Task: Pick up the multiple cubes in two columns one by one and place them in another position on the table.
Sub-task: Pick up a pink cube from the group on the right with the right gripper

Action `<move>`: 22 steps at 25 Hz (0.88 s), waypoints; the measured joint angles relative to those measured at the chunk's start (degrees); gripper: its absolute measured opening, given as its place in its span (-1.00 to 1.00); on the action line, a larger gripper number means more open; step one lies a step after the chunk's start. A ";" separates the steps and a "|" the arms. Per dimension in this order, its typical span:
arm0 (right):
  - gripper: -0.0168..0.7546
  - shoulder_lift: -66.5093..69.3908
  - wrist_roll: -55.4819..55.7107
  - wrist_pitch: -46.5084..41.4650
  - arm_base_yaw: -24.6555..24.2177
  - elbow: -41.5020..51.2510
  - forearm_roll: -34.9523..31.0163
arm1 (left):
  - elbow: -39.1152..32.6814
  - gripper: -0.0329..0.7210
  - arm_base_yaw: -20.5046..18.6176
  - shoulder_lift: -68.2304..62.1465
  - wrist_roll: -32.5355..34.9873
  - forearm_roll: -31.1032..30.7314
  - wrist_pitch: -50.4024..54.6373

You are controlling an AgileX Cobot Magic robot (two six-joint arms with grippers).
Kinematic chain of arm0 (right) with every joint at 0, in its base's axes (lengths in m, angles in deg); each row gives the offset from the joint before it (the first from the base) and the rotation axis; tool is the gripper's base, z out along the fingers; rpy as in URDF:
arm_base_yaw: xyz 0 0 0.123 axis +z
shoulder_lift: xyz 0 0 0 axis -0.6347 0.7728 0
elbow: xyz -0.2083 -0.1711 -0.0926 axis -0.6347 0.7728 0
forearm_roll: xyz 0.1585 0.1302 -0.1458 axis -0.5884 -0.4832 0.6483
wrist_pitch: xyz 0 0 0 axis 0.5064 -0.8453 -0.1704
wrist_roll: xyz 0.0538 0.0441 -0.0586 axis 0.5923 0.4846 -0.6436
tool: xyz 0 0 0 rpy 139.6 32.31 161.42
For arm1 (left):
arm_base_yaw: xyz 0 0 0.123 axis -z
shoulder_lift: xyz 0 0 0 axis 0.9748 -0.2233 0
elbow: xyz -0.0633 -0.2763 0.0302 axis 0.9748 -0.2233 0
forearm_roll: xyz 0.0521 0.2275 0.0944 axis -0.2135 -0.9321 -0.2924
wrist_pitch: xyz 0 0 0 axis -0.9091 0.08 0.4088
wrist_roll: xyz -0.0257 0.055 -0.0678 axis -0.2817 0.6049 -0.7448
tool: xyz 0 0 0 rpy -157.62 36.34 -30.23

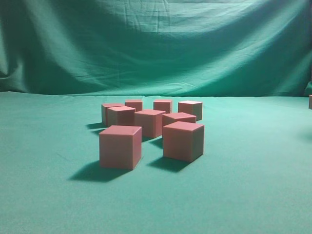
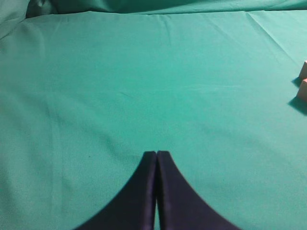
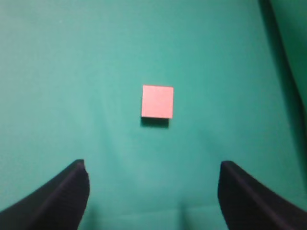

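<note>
The right claw (image 3: 153, 191) stands wide open with nothing between its two dark fingers (image 3: 57, 196), which show at the bottom corners of the right wrist view. It hangs above the table (image 3: 72, 72), looking straight down. One lone cube (image 3: 157, 101) lies on the cloth beyond the fingertips, about midway between them and clear of both, its pink top facing the camera and a thin shadow along its near edge.

The left claw (image 2: 156, 152) is closed, its two dark fingers pressed together tip to tip and holding nothing. It sits above a bare stretch of the table, and parts of two cubes (image 2: 303, 81) peek in at the right edge of the left wrist view, well away from it.

In the exterior view neither claw shows. A cluster of cubes (image 1: 151, 124) stands near the middle of the table in two rough columns running away from the camera. The two nearest cubes sit side by side with a gap between them. A green curtain (image 1: 156, 44) hangs behind the table.
</note>
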 joint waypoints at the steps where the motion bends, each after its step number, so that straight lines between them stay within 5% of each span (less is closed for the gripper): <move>1: 0.44 1.67 -0.10 1.71 0.00 0.10 0.00 | 0.00 -0.91 0.00 0.00 0.00 0.00 0.00; 22: 0.44 18.41 0.00 22.24 0.00 0.10 2.98 | 0.00 -0.91 0.00 0.00 0.00 0.00 0.00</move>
